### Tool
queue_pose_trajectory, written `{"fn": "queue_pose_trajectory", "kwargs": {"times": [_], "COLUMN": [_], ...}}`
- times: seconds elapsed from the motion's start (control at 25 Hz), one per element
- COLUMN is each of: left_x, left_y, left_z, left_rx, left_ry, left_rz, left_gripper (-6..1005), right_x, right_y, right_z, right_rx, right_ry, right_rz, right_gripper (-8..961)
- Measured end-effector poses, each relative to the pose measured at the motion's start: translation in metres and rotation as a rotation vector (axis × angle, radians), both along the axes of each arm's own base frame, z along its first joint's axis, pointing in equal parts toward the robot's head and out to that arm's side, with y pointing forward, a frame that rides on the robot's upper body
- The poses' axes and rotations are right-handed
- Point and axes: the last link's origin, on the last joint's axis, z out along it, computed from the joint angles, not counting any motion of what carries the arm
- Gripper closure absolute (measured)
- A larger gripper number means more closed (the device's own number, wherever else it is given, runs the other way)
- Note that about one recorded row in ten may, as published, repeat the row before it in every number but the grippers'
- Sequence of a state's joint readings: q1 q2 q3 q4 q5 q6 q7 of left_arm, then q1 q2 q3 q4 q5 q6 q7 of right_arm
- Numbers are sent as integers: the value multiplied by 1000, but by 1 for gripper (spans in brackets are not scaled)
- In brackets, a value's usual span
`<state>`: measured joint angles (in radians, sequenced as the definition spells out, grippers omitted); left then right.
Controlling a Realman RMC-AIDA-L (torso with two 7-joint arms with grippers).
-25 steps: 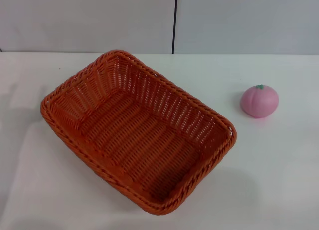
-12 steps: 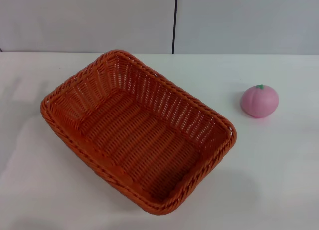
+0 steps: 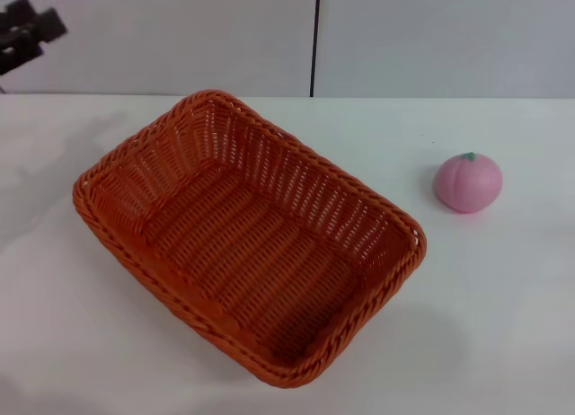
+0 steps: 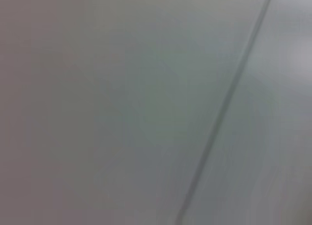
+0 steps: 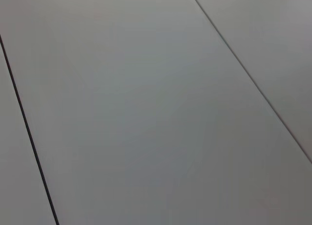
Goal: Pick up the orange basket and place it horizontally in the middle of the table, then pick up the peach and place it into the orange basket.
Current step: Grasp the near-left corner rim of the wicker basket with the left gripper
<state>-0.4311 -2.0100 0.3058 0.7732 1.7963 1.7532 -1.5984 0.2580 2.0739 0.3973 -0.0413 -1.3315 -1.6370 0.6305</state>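
Orange basket [image 3: 249, 238] lying diagonally on the table [image 3: 503, 298], peach [image 3: 467, 182] well apart at right, left gripper [image 3: 27, 33] far left, finger state undeterminable.

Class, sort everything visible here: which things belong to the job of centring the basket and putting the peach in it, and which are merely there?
Belongs to the job:
orange basket, lying askew
peach, on the table, apart from the basket
left gripper, at the upper left edge

Merely there:
grey wall panels behind
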Motion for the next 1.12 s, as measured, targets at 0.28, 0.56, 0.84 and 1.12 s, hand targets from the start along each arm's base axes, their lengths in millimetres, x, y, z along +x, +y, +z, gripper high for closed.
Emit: {"fn": "queue_pose_trajectory", "kwargs": {"times": [0.28, 0.56, 0.84, 1.12], "left_x": [14, 10, 7, 6], "left_y": [10, 16, 15, 16], "left_z": [7, 2, -8, -11], "left_rx": [-155, -272, -336, -350], "left_ry": [218, 392, 463, 487], "left_rz": [76, 186, 200, 215], "left_gripper": [212, 214, 216, 218], "right_x": [1, 2, 4, 6], "right_y": [-1, -1, 0, -1], "right_z": [0, -2, -2, -4], "right_rx": [0, -7, -11, -18], "right_ry": [0, 10, 16, 24], "right_rz": [-3, -14, -21, -33], "right_gripper": [416, 415, 415, 415]}}
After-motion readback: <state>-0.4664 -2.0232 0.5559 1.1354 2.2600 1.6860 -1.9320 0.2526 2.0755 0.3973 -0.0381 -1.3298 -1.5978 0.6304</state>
